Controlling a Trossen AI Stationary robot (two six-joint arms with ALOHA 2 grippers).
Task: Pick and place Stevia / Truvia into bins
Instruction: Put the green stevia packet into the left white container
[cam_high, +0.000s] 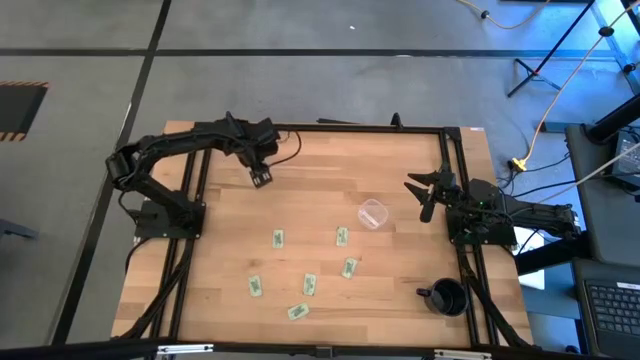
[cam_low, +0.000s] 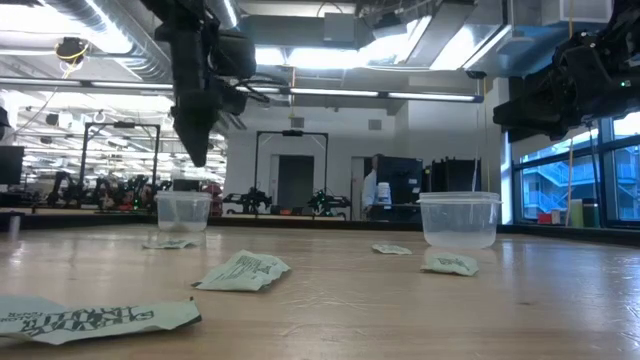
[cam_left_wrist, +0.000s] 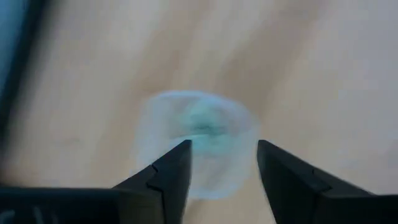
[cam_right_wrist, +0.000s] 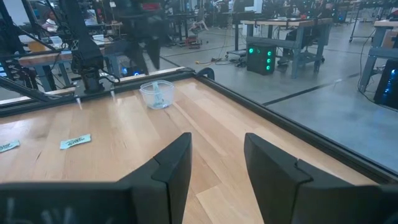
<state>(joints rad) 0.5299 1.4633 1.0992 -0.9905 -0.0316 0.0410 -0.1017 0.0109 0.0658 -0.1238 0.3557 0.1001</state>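
While six small green-and-white paper packets (cam_high: 306, 284) lay flat and loose mid-table, your job looked barely begun. One clear round plastic cup (cam_left_wrist: 198, 144) sat directly under your left gripper (cam_left_wrist: 222, 163), which was part open and empty; something greenish showed inside. Your right gripper (cam_right_wrist: 216, 163) waited open, empty, beside the other cup (cam_high: 373, 213).

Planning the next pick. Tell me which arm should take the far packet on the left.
Left, probably. Its open left gripper hangs nearer that packet; the right gripper waits at the table's right edge, beyond a cup.
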